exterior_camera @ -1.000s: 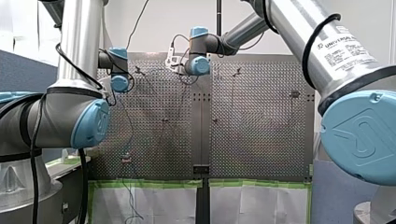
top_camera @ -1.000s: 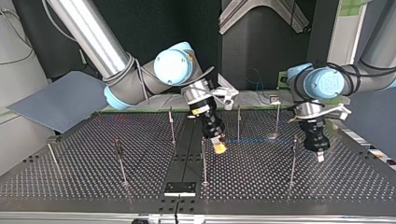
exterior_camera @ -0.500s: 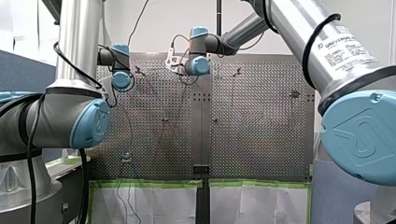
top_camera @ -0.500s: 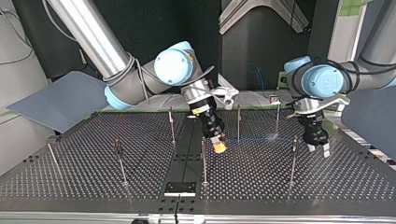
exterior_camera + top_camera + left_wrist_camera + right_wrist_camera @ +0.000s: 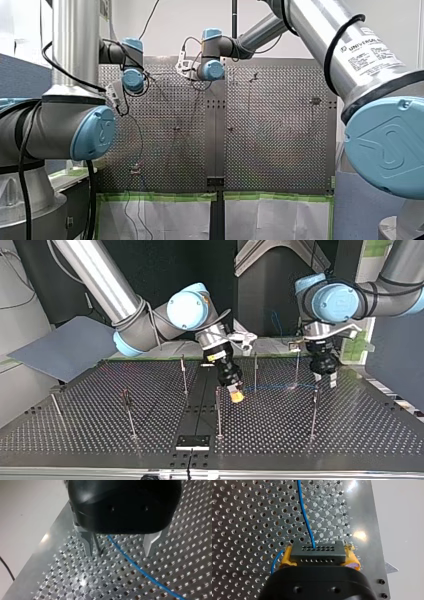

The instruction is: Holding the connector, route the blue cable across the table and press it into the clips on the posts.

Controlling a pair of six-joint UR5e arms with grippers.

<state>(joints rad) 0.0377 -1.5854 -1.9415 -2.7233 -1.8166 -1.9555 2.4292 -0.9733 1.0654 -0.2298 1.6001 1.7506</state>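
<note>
Two end effectors hang over the perforated desk [image 5: 244, 517]. The right end effector [image 5: 319, 555] has its yellow pads [image 5: 286, 556] clamped on the connector [image 5: 317, 551], a black block with two rows of small holes. The thin blue cable [image 5: 305, 517] leaves its face and curves ahead over the desk. The left end effector [image 5: 119, 551] holds nothing: its metal fingers [image 5: 88, 542] stand apart, with the cable running between them.

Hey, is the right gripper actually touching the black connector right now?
Touching. The right wrist view shows my right gripper with its yellow pads pressed against both ends of the black connector, while the blue cable runs out of the connector's face.
</note>
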